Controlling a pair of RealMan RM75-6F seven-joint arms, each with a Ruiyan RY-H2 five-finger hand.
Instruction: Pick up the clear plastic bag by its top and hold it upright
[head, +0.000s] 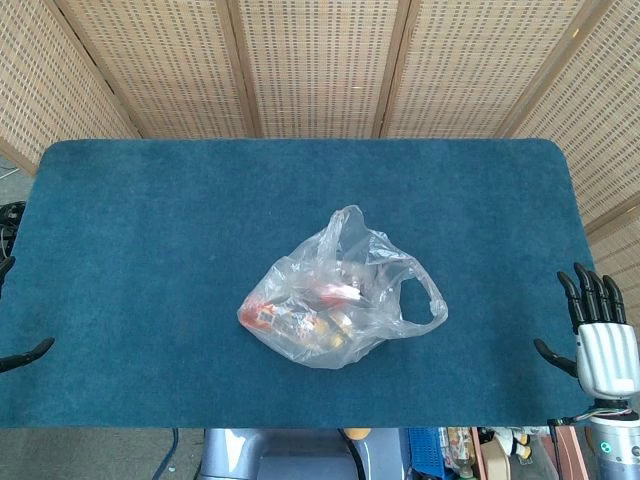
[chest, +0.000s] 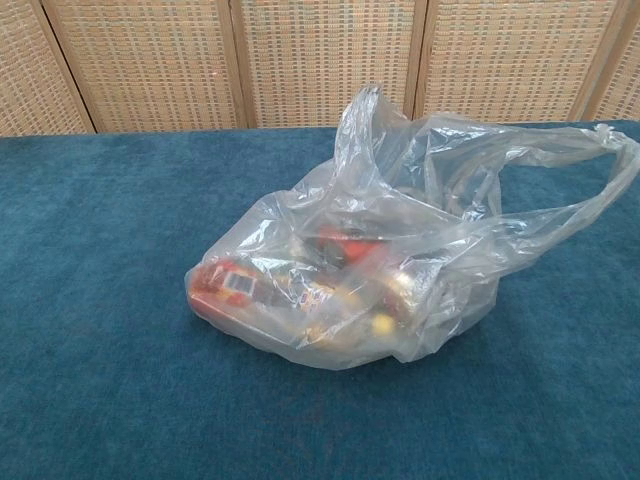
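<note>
The clear plastic bag lies slumped on the middle of the blue table, with red and yellow packaged items inside. One handle loop sprawls to the right and a crumpled top flap sticks up at the back. The chest view shows the bag close up, its handle loop reaching right; no hand appears there. My right hand hovers at the table's right front edge, fingers spread and empty, well away from the bag. Only the dark fingertips of my left hand show at the far left edge, spread and holding nothing.
A woven wicker screen stands behind the table's far edge. Below the table's front edge I see the robot's base and some clutter. Bare blue cloth surrounds the bag on all sides.
</note>
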